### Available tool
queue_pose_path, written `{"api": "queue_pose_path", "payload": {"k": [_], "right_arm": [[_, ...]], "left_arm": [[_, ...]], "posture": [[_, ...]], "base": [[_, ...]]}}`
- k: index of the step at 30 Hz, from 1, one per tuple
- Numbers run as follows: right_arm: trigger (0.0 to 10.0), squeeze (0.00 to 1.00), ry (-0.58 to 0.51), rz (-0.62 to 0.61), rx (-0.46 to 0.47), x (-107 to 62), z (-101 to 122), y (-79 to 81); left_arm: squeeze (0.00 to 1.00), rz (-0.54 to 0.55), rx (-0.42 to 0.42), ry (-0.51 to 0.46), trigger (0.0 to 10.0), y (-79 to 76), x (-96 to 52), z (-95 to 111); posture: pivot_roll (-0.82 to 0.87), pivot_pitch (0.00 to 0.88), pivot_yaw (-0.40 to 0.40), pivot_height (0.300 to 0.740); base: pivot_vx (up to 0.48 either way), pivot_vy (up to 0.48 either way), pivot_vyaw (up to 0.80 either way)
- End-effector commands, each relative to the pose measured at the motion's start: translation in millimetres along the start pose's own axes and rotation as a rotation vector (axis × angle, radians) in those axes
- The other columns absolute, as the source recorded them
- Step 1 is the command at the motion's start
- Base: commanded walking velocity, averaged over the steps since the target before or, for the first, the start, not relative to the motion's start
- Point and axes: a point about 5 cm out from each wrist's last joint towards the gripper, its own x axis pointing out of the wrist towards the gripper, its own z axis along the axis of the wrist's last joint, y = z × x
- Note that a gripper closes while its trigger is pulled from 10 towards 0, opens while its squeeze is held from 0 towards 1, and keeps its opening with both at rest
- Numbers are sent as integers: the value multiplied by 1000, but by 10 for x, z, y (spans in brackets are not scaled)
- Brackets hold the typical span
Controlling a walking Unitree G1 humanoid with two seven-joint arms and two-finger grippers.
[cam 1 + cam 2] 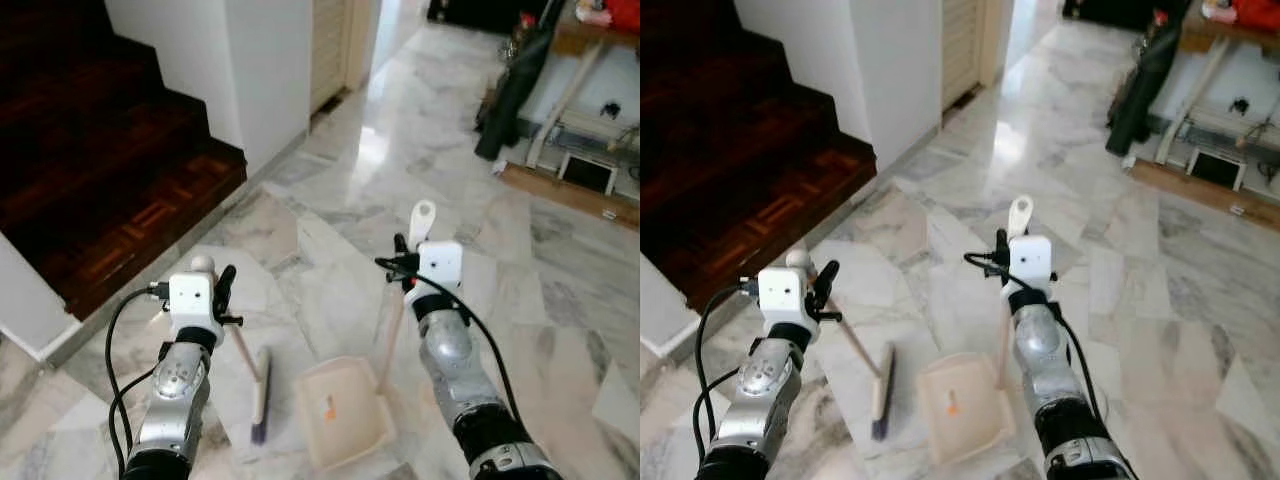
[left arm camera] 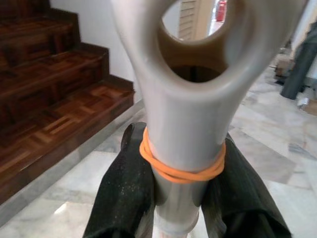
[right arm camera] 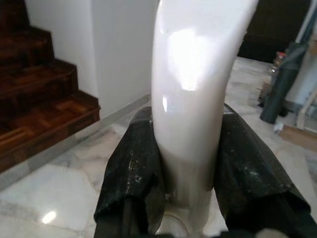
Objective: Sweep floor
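My left gripper is shut on the cream handle of a small broom. The broom's brush head rests on the marble floor, just left of the dustpan. In the left wrist view the black fingers clamp the handle below an orange rubber band. My right gripper is shut on the upright white handle of a cream dustpan, whose pan sits flat on the floor between my arms. The right wrist view has the fingers on both sides of that handle.
Dark wooden stairs rise at the left beside a white wall corner. A dark bag leans on a wooden shelf unit at the far right. Open marble floor stretches ahead toward a doorway.
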Motion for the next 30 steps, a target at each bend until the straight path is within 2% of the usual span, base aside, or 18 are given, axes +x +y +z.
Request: {"api": "queue_pose_path", "payload": {"k": [1,18,30], "right_arm": [[10000,0,-43,0,26,36,97,30],[10000,0,-40,-1,26,37,93,24],[10000,0,-41,-5,31,33,85,26]], "left_arm": [[0,1,24,-36,10000,14,30,84],[0,0,24,-37,10000,12,32,86],[0,-8,25,-37,10000,7,32,79]], "posture": [[42,86,-28,740],[42,84,-29,740],[43,53,-23,740]], "base": [[304,0,0],[299,0,0],[293,0,0]]}}
